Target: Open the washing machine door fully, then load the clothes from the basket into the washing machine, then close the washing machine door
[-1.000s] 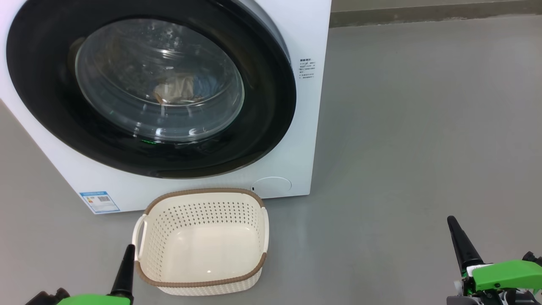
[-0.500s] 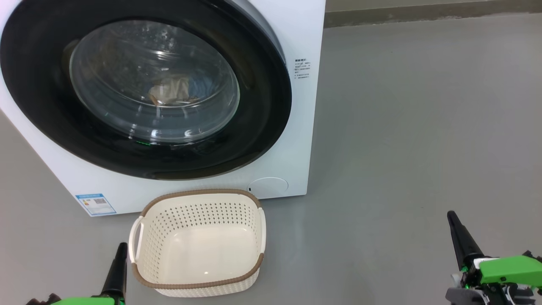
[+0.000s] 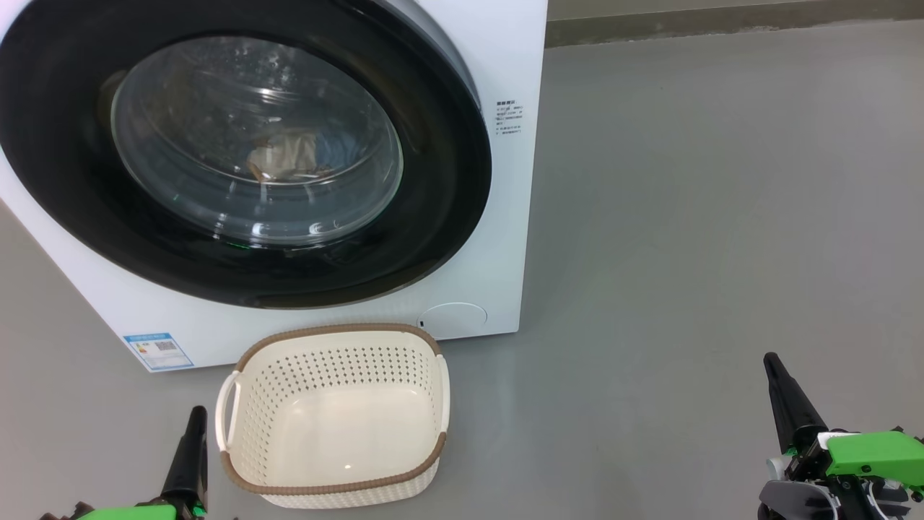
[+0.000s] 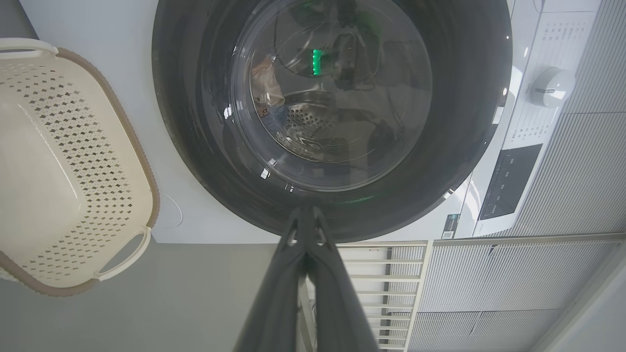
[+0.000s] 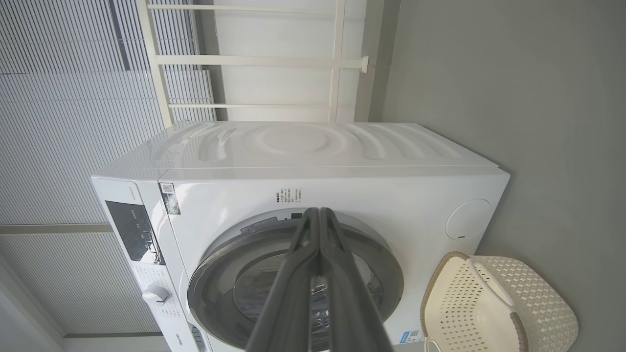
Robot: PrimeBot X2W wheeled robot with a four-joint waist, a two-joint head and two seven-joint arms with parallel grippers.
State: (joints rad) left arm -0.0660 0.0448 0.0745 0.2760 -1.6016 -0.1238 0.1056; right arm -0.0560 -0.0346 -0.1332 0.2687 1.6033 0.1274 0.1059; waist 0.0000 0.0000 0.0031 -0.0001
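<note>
Although cropped by the top and left edges of the head view, found the washing machine door (image 3: 253, 144) slightly ajar, its free edge off the washing machine (image 3: 516, 217). Behind the glass, made out only a cream patch and a hint of blue, taken as the clothes (image 3: 285, 155), low in the drum. Could not read prints or other colours through glare and reflections. In the left wrist view, saw the same bundle only as a small blur beside perforated steel. Could not see hinge or catch from these angles.

Located the basket (image 3: 332, 328) upright on the grey floor (image 3: 686, 217), just in front of the machine and below the door. Cannot tell whether touching the cabinet. Noted its bare inner bottom on show. Found it cut off at the lower right corner of the right wrist view.

Recorded left tool (image 3: 195, 419) at the lower left of the head view, just beside the basket's left handle but apart from it, body cropped by the bottom edge. Confirmed in its own wrist view as fully closed, tip to tip, gripping nothing, touching nothing. Recorded right tool (image 3: 774, 368) well off to the right over open floor, likewise closed tight, empty-handed, clear of everything
</note>
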